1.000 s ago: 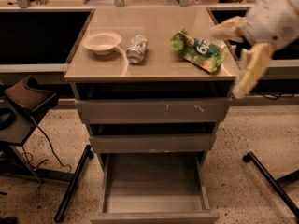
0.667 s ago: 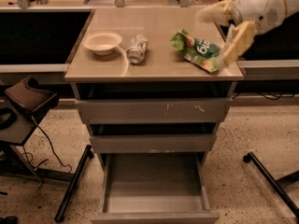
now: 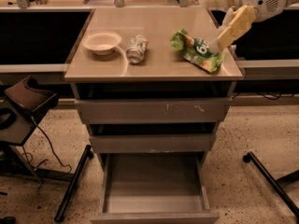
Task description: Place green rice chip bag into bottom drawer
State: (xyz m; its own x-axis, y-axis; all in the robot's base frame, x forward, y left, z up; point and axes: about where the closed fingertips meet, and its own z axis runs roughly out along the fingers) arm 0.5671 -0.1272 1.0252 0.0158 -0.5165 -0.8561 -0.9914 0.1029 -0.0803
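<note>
Your crinkled bright green foil rice chip bag [image 3: 196, 50] lies flat on the right side of the beige cabinet top [image 3: 159, 27], near the front right corner, its white lettering facing up. It is not in any drawer.

You have the robot's gripper [image 3: 210, 22] over that same right edge, reaching in from the upper right on its white arm. Its two pale yellow fingers [image 3: 233, 26] are spread wide apart and grasp nothing. The lower one slants down so that its tip seems to meet the bag's right end; whether it presses on the foil or hangs above it, you cannot tell. The upper one points left, above the tabletop behind the bag.

Left of the bag, well apart from it, a silver-green drink can [image 3: 137, 48] lies on its side. Just beside the can, further left, stands a shallow cream bowl [image 3: 102, 42].

Below the top you see three grey metal drawers. The bottom drawer [image 3: 154, 185], the deepest, is pulled out towards you, showing a plain flat grey floor. The two shallower grey drawers [image 3: 152, 110] sit above it.

A dark seat [image 3: 28, 99] stands to the cabinet's left on the speckled floor [image 3: 233, 139].
</note>
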